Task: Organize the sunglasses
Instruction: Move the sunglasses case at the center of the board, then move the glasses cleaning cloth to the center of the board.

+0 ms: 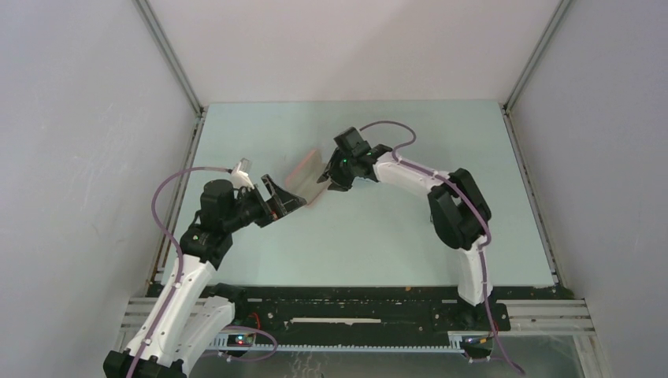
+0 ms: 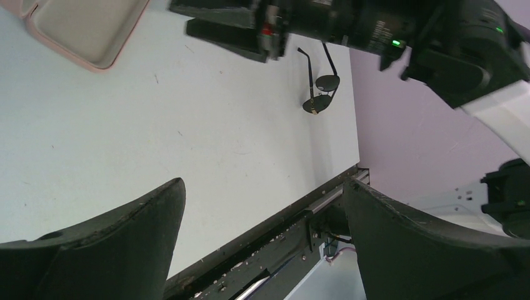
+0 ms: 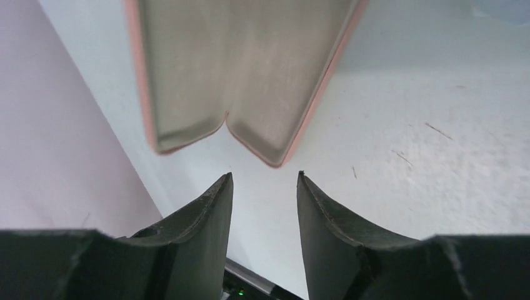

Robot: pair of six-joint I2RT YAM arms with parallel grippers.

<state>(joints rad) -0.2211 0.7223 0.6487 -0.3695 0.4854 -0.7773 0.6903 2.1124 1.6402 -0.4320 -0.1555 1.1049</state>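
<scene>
One pair of sunglasses (image 2: 320, 94), one open pink case (image 3: 244, 75); left tool (image 2: 262, 187) wide, right tool (image 3: 262, 178) narrowly parted, both empty.

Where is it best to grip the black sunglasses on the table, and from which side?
Likely the front frame of the sunglasses, at the bridge between the lenses, coming from above with the fingers across it. The slim arms are unfolded and thin; the front looks sturdier.

Sunglasses (image 2: 317, 103): thin black frame, dark lenses. Case (image 3: 244, 75): salmon-pink shell, plain beige-grey lining. Table (image 1: 394, 236): plain pale mint, faint scuffs. Left gripper (image 2: 262, 183) and right gripper (image 3: 264, 175): matte black. Left arm (image 1: 177, 287), right arm (image 1: 410, 177): white shells, black joints. Cables (image 1: 154, 206): purple.
</scene>
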